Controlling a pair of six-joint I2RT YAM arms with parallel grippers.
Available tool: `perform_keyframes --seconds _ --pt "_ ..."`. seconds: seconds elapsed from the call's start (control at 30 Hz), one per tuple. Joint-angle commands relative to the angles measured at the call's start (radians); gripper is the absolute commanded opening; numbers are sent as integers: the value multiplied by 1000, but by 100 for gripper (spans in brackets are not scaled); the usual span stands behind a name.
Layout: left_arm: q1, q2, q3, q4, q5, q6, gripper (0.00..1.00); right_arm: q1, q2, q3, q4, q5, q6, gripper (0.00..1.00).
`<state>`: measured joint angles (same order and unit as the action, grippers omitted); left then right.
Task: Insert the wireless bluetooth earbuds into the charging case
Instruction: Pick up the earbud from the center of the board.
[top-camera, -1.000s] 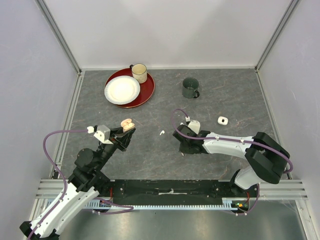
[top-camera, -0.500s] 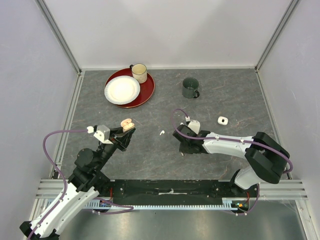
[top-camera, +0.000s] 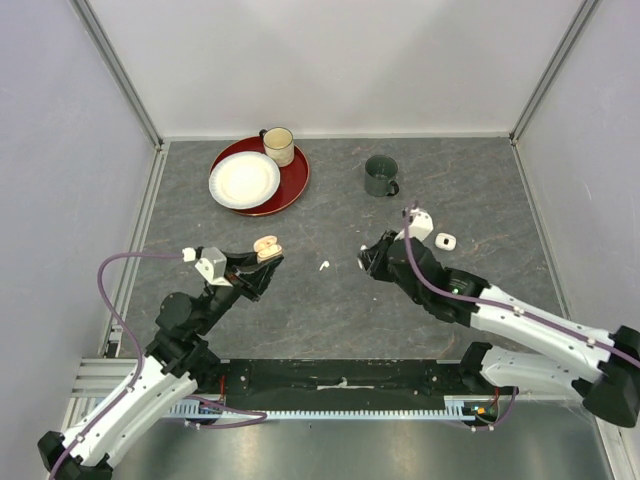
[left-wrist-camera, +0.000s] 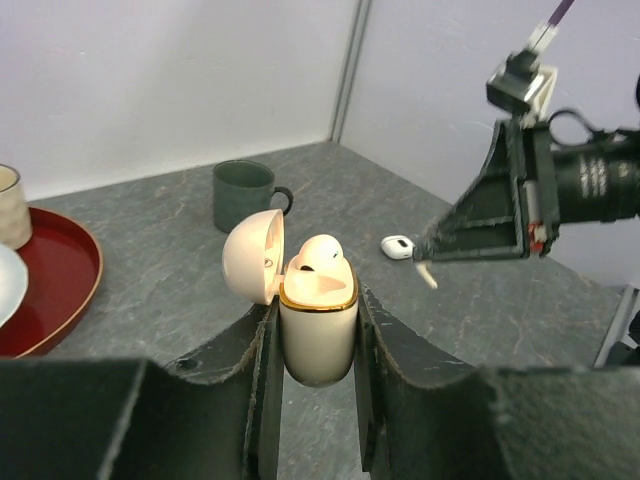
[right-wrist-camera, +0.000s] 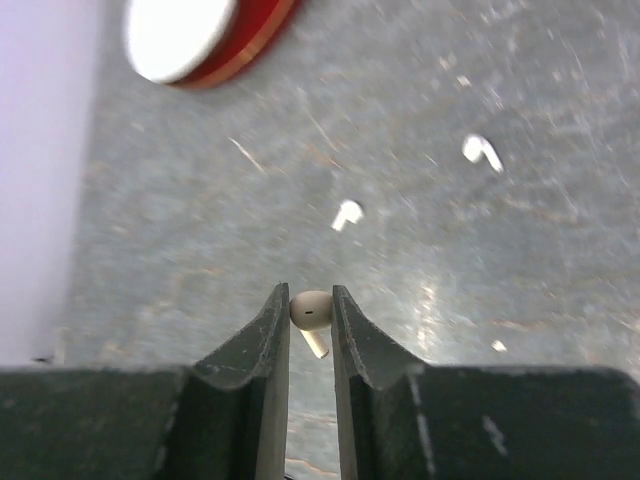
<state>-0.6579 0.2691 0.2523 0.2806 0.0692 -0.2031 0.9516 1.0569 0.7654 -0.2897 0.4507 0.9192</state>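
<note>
Two arms work over the table (top-camera: 330, 320); 12 o'clock means its far edge in the overhead view.

1. Left gripper (left-wrist-camera: 317, 305): clenched on the charging case (left-wrist-camera: 318, 335), lifted clear of the table at roughly 8 o'clock from table centre. The case stands upright between the fingers (left-wrist-camera: 262, 390). Its lid (left-wrist-camera: 253, 255) is swung open to the left in the wrist view. One seated earbud (left-wrist-camera: 318, 254) rests in the case opening.

2. Right gripper (right-wrist-camera: 310, 298): clamped on a peach earbud (right-wrist-camera: 312, 311), held above the table with the stem pointing down past the fingertips. In the overhead view this gripper sits at 3 o'clock from the case, well apart from it.

3. Loose earbuds: the right wrist view shows a near white earbud (right-wrist-camera: 347, 214) and a far white earbud (right-wrist-camera: 483, 152), both lying on the table and apart from each other. Overhead, one white earbud is visible between the two grippers, and the other partly shows at the right gripper's fingertips.

4. Other items: a small white object (top-camera: 445, 241) lies at 3 o'clock from the right gripper. A dark mug (top-camera: 381, 175) stands at 12 o'clock. A red tray (top-camera: 295, 180) at 11 o'clock carries a white plate (top-camera: 244, 180) and a cream mug (top-camera: 279, 146).
</note>
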Motion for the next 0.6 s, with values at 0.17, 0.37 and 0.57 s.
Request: perform_keyframes --seconds 0.17,0.37,0.57 --pt "3 174 -19 400 171 -101 2 13 -212 -80 461 69 -31 0" --pt "3 281 -50 614 242 -127 2 21 -215 -107 691 -1 -56 0" --pt "1 328 -51 698 285 -121 2 33 -169 -89 879 -135 -68 0"
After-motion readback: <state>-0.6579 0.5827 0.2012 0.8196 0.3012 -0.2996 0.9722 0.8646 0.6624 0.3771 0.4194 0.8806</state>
